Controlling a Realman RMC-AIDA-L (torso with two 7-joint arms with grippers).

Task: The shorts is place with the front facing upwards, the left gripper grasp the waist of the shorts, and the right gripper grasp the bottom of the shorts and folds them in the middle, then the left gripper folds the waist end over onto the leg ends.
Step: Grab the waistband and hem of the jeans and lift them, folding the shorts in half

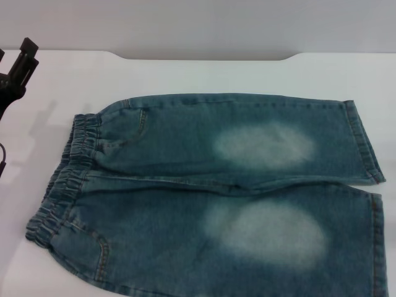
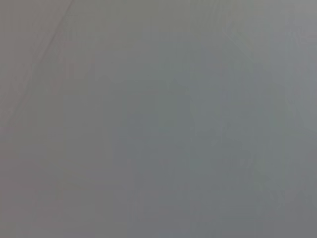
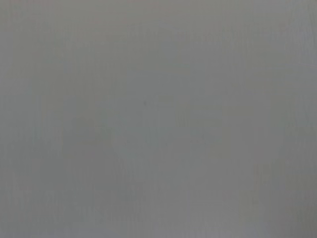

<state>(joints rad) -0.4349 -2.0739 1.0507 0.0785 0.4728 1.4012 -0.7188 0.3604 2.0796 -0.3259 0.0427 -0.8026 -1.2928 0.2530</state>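
Note:
The shorts (image 1: 185,192) lie flat on the white table (image 1: 260,74), front up, with a pale faded oval on each leg. Their waist end (image 1: 65,176), a gathered elastic band, points to the left side of the head view. The leg ends (image 1: 365,142) point to the right, and the nearer hem (image 1: 378,241) runs off the frame's lower right. My left gripper (image 1: 13,52) hangs open at the far left edge, above and behind the waistband, apart from the cloth. The right gripper is out of view. Both wrist views show only plain grey.
The table's back edge (image 1: 204,57) runs across the top of the head view against a grey wall. Bare white tabletop lies behind the shorts and to the left of the waistband. A thin dark cable (image 1: 2,162) shows at the left edge.

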